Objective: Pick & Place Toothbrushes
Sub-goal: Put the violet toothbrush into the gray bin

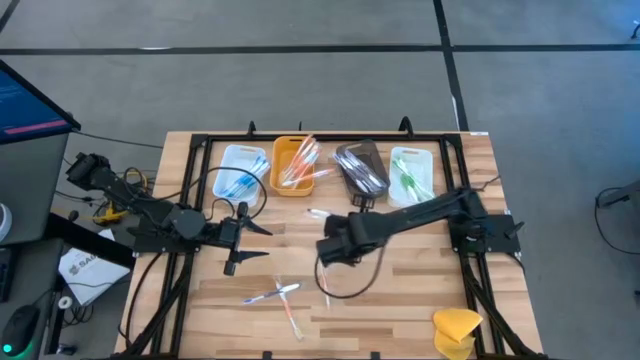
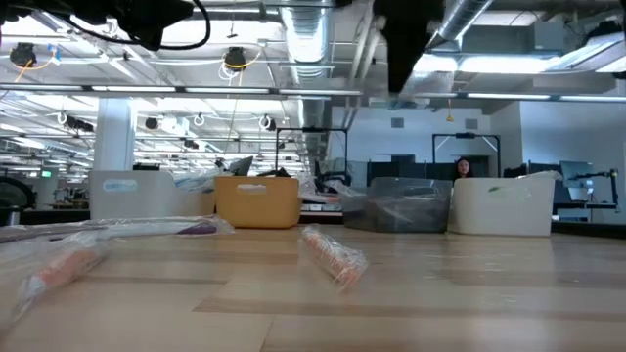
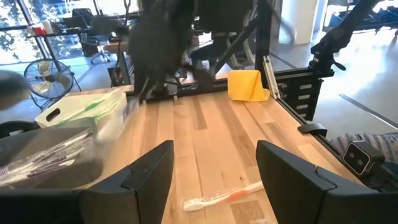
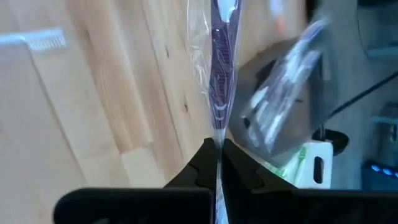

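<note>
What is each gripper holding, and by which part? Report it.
Right gripper: shut on a wrapped purple toothbrush, pinched by the end of its clear wrapper. Left gripper: open, holding nothing.

Even, bright overhead light fills the scene, coming from the rows of ceiling lights (image 2: 460,95) seen in the low view, and it leaves only faint, soft shadows on the wooden table (image 1: 400,290). The wrapped toothbrushes (image 2: 333,256) close to the low camera are out of focus, and the right arm (image 3: 163,46) is smeared with motion blur in the left wrist view. In the right wrist view the clear wrapper (image 4: 217,74) catches pale glare and the dark tray (image 4: 289,102) behind it is blurred.
</note>
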Robot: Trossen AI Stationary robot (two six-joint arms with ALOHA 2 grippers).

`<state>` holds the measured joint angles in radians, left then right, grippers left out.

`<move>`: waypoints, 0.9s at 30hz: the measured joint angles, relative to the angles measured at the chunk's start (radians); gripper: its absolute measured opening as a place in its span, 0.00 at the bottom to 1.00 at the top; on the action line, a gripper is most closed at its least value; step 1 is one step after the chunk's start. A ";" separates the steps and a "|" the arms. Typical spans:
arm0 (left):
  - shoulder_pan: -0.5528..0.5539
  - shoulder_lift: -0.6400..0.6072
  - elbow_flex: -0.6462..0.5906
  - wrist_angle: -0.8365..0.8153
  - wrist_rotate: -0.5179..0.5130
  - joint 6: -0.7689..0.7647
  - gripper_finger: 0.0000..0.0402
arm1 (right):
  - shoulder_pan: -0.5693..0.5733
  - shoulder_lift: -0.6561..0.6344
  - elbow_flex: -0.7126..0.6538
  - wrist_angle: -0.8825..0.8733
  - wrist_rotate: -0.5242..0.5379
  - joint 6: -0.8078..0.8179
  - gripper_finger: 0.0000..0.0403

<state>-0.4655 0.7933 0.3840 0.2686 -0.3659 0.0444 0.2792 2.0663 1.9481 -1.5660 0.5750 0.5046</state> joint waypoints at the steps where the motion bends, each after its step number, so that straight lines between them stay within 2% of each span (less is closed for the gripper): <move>1: 0.000 0.000 0.000 -0.001 0.000 0.000 0.55 | 0.012 -0.029 -0.003 0.000 0.009 0.008 0.00; 8: 0.000 0.000 0.000 -0.003 0.000 0.000 0.55 | 0.074 -0.226 -0.089 -0.005 0.169 0.165 0.00; 13: 0.000 0.000 0.000 -0.004 0.000 0.000 0.55 | 0.094 -0.391 -0.269 -0.005 0.240 0.359 0.00; 21: 0.000 0.000 0.000 -0.004 0.000 0.000 0.55 | 0.093 -0.631 -0.621 0.069 0.258 0.689 0.00; 27: 0.000 0.000 0.000 -0.003 0.000 0.000 0.55 | 0.097 -0.762 -0.824 0.287 0.179 0.708 0.00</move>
<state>-0.4653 0.7933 0.3840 0.2653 -0.3660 0.0448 0.3760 1.3046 1.1241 -1.2793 0.7539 1.2129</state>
